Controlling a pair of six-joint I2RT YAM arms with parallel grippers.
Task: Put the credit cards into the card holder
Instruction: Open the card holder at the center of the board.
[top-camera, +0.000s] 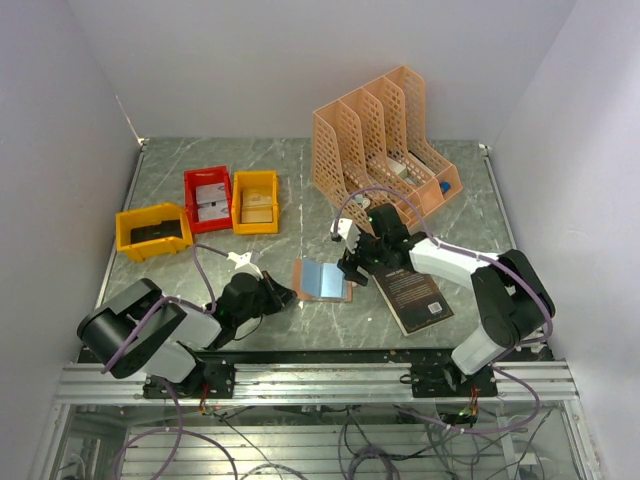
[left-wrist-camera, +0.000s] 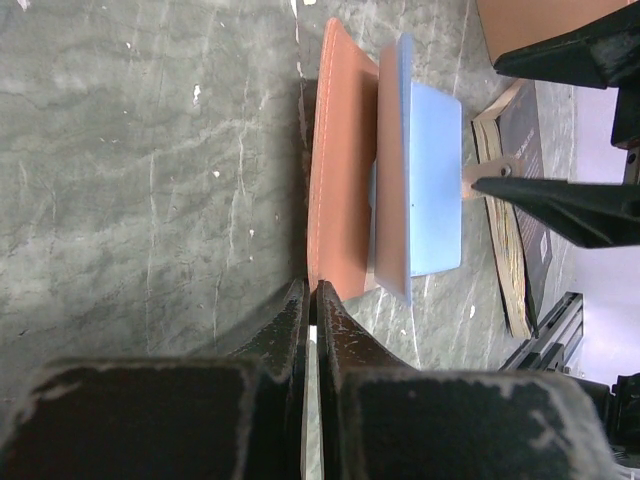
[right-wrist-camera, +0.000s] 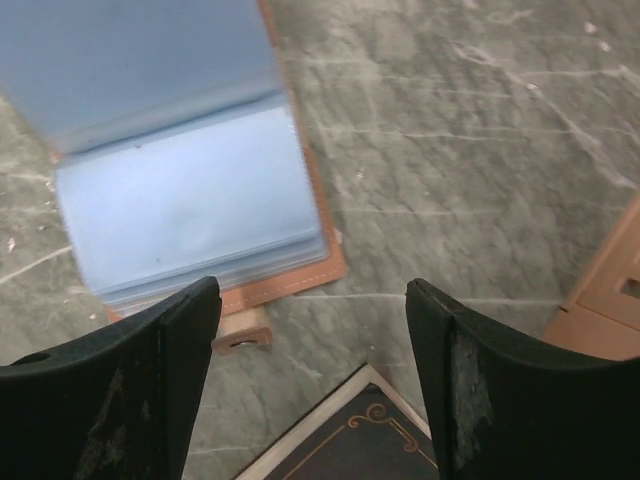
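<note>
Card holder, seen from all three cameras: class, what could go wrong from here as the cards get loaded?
1. The left end effector seems to pinch only the cover edge of the card holder, so the holder could slip or swivel.
2. The right end effector, open and empty, hangs close over the blue sleeves and the black book; it might nudge either.

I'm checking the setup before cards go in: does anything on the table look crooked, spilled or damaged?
Nothing spilled or damaged. The card holder lies open, one cover edge pinched by the left gripper. The black book, the peach organizer rack and the left yellow bin sit skewed to the table edge, the book's corner close to the holder's clasp tab.
</note>
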